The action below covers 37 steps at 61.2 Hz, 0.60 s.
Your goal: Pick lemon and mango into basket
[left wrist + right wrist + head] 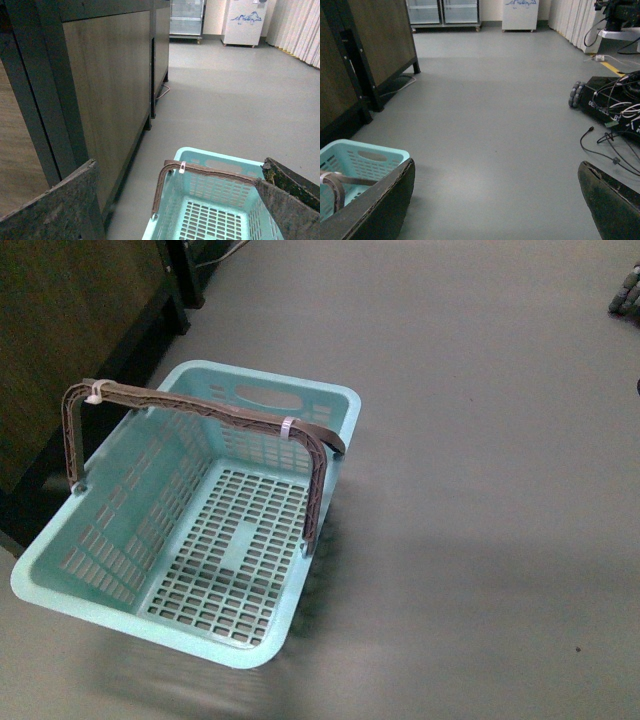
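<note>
**Front view.** The basket (pixel 130 520), light teal with slotted walls, stands on the grey floor (pixel 480 440), left of the middle. Its whole slotted bottom is visible. The brown handle (pixel 200 410) stands upright across the opening and bears a white zip tie (pixel 289 427) near its right bend. A wooden cabinet (pixel 70 330) stands just beyond the basket's left side. A dark wheeled object (pixel 626 292) shows at the far right edge, well apart from the basket.

**Left wrist view.** The left claw (pixel 179 165) is spread wide, its two worn dark fingers (pixel 55 210) far apart with nothing held between them. The basket's far rim and raised handle lie between the fingers, below the claw. The cabinet's wooden panels run alongside. A glass-door fridge (pixel 186 17), a white chest (pixel 245 22) and pale curtains (pixel 300 30) stand at the far end of the room.

**Right wrist view.** The right claw (pixel 496 165) is likewise spread wide and holds nothing; bare floor shows between its fingers (pixel 610 205). The basket lies just beside one finger, outside the gap. A black wheeled machine (pixel 610 100) with loose cables sits on the floor on the side away from the basket.
</note>
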{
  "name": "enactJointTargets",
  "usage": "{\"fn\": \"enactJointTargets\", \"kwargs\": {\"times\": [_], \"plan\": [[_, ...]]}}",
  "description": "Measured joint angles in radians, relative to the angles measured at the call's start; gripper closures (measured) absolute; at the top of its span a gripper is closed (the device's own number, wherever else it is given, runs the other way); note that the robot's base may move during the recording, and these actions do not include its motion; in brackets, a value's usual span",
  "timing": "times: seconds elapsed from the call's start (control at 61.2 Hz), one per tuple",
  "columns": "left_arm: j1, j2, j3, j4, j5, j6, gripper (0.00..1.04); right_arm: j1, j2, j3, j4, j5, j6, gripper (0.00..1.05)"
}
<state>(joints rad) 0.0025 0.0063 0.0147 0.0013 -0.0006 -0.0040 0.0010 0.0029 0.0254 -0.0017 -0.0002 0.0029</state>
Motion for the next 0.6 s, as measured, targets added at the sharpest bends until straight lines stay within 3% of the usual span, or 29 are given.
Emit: {"fn": "enactJointTargets", "kwargs": {"times": [0.604], "plan": [[0.000, 0.000, 0.000, 0.000, 0.000, 0.000, 0.07, 0.000, 0.000, 0.000, 0.000, 0.000, 0.000, 0.09]]}}
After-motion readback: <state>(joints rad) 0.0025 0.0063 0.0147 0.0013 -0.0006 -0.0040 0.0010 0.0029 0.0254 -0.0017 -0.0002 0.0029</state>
